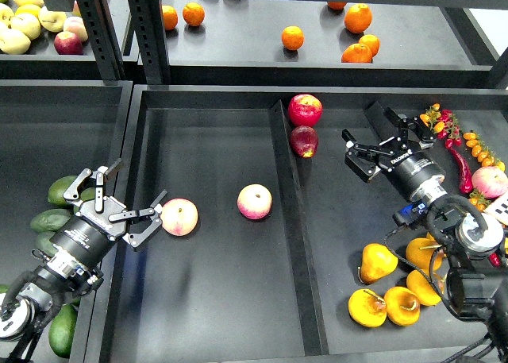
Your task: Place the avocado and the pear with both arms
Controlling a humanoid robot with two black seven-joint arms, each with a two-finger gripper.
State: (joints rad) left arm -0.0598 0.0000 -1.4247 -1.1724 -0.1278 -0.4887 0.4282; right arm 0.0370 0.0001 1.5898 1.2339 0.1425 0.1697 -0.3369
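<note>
Several green avocados (49,220) lie in the left bin, partly hidden behind my left arm; I cannot tell which one is the task's avocado. Several golden yellow-orange pears (377,261) lie in the right compartment at the front, next to my right arm. My left gripper (141,180) is open and empty, over the left wall of the middle tray, just left of a peach (179,217). My right gripper (369,123) is open and empty, over the right compartment, right of two red apples (305,109) and well behind the pears.
A second peach (254,202) lies mid-tray. A low divider (290,220) splits the tray (214,315). Oranges (292,37) sit on the back shelf and yellow apples (28,21) at back left. Red and orange chillies (460,160) and a peach (490,180) lie at the right.
</note>
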